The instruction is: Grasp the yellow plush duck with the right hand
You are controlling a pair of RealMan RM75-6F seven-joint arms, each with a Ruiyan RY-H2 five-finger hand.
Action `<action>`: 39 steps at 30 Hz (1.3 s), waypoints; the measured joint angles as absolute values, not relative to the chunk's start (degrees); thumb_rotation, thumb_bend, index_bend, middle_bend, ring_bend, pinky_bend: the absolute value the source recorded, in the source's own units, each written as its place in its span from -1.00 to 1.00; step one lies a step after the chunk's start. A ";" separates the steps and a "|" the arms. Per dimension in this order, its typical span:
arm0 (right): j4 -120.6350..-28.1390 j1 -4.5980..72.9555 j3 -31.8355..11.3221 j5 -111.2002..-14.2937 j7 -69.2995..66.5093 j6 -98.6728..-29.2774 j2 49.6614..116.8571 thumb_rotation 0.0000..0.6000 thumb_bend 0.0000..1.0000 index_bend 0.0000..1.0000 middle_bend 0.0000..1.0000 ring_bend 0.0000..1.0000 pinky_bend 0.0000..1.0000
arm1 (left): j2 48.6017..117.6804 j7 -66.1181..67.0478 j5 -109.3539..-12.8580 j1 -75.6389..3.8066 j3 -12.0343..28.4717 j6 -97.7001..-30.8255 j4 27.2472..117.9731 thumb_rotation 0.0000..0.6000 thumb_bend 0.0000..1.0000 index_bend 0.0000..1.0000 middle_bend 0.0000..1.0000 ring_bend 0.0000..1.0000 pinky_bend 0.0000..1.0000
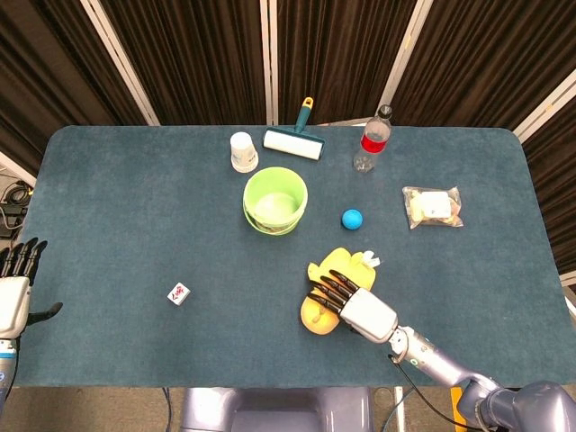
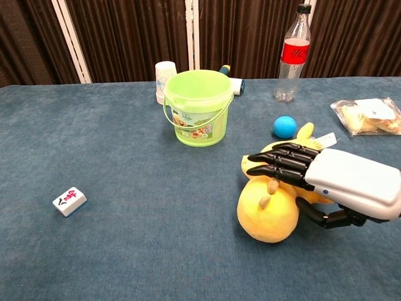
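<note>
The yellow plush duck [image 1: 335, 265] lies on the blue table near its front edge, right of centre; in the chest view its round head [image 2: 266, 212] faces me. My right hand [image 1: 352, 306] lies on top of the duck, its black fingers [image 2: 279, 164] stretched flat over the body and the thumb held apart at the near side. The fingers are not closed around the duck. My left hand [image 1: 14, 286] hangs at the far left edge of the head view, off the table, fingers apart and empty.
A green bucket [image 1: 275, 200] stands behind the duck to the left and a blue ball [image 1: 352, 218] just behind it. A bottle [image 1: 371, 139], a lint roller [image 1: 295, 139], a paper cup [image 1: 243, 151] and a snack bag [image 1: 433, 206] lie further back. A small tile [image 1: 178, 293] sits at the front left.
</note>
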State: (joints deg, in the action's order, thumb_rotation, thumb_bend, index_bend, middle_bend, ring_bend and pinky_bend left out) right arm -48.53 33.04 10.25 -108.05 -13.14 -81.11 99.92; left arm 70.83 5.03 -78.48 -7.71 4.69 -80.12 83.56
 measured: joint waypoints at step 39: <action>-42.73 30.64 8.73 -104.84 -16.89 -83.89 102.18 1.00 0.72 -1.00 -1.00 -1.00 -1.00 | 71.19 5.77 -79.46 -7.73 4.12 -80.49 83.73 1.00 -0.79 -1.00 -1.00 -1.00 -1.00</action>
